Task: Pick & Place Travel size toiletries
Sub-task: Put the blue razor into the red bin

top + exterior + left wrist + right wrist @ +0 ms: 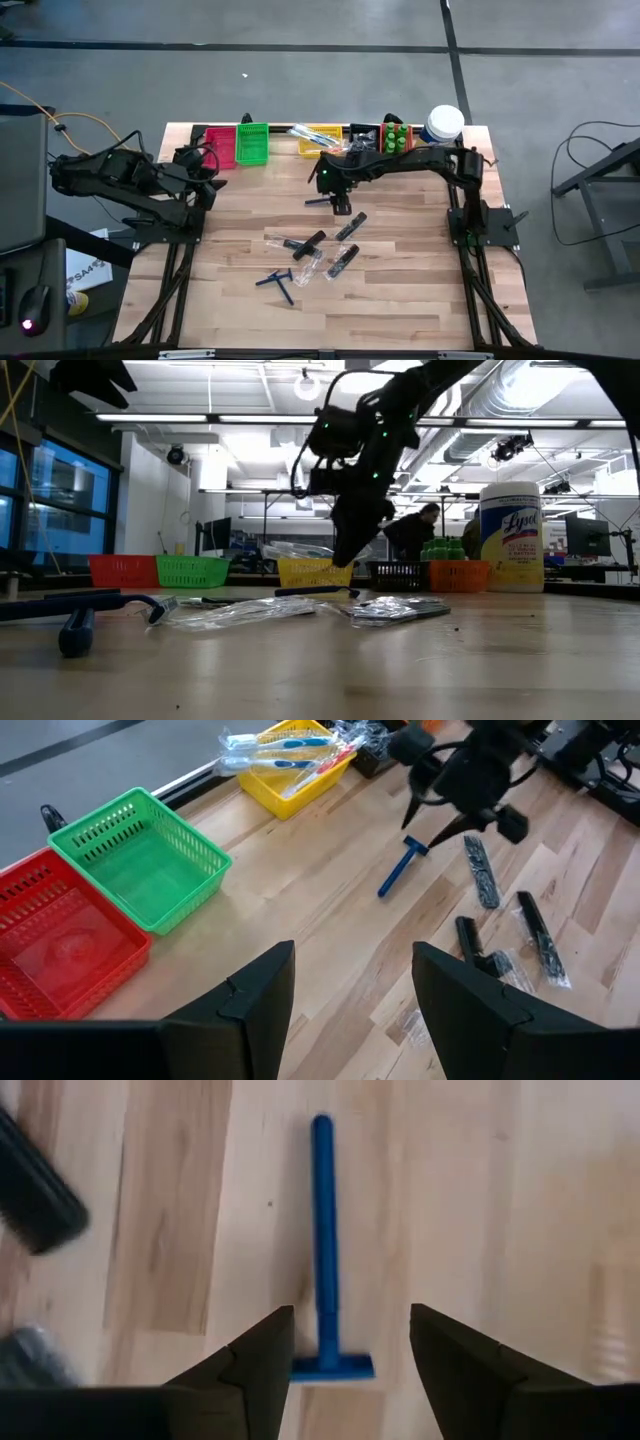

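A slim blue plastic razor (323, 1245) lies flat on the pale wooden tabletop (400, 300), toward the back and near the middle, in front of the yellow mesh bin (318, 139) that holds clear-wrapped toothbrushes (285, 745). The right end effector (346, 1342) hangs directly over it, its two dark fingers spread apart with the razor's head between them, gripping nothing. Nearer the front lie slim black tubes in clear wrap (343, 260) and two more blue razors (278, 283). Along the back edge stand a red mesh bin (219, 146), a green mesh bin (252, 143), small green bottles (396, 137) and a large white jar (442, 124). The left end effector (352, 982) waits at the left side beside the red bin, fingers parted and empty.
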Robot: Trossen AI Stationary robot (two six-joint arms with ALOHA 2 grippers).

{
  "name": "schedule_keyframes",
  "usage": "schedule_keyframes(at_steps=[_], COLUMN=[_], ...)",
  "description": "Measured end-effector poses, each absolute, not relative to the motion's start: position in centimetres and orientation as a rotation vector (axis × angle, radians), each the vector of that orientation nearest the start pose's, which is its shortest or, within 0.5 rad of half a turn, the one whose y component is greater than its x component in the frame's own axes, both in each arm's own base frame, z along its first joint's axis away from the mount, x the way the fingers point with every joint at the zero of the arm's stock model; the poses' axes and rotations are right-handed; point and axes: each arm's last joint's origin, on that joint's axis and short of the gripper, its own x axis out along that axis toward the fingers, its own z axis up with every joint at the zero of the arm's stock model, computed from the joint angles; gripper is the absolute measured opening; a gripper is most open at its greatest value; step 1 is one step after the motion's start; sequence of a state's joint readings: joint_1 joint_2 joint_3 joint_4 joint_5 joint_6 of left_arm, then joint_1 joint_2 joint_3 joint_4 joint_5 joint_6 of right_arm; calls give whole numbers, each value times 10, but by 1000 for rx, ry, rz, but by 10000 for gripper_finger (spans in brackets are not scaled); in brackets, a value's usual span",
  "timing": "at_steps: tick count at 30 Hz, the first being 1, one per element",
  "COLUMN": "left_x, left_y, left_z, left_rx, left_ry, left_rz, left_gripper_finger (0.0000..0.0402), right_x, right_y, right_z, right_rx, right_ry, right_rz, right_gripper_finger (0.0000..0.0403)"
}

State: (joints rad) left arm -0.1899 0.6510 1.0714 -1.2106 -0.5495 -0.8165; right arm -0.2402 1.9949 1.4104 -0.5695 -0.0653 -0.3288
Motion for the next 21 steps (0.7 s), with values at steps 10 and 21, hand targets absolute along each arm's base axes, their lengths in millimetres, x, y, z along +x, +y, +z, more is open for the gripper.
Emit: schedule_keyframes(at_steps=[10, 21], left_x=[76, 76], left_y=[1, 1], left_z=[353, 353], left_rx=[-517, -537], left_ry=[531, 527], left_rz=[617, 625], left_gripper_finger=[195, 195], right_x=[399, 399], right_y=[-94, -99], right_z=[143, 128], right_rx=[-139, -79], right_ry=[1202, 1237], right_rz=[114, 114], right_gripper_finger=[190, 126])
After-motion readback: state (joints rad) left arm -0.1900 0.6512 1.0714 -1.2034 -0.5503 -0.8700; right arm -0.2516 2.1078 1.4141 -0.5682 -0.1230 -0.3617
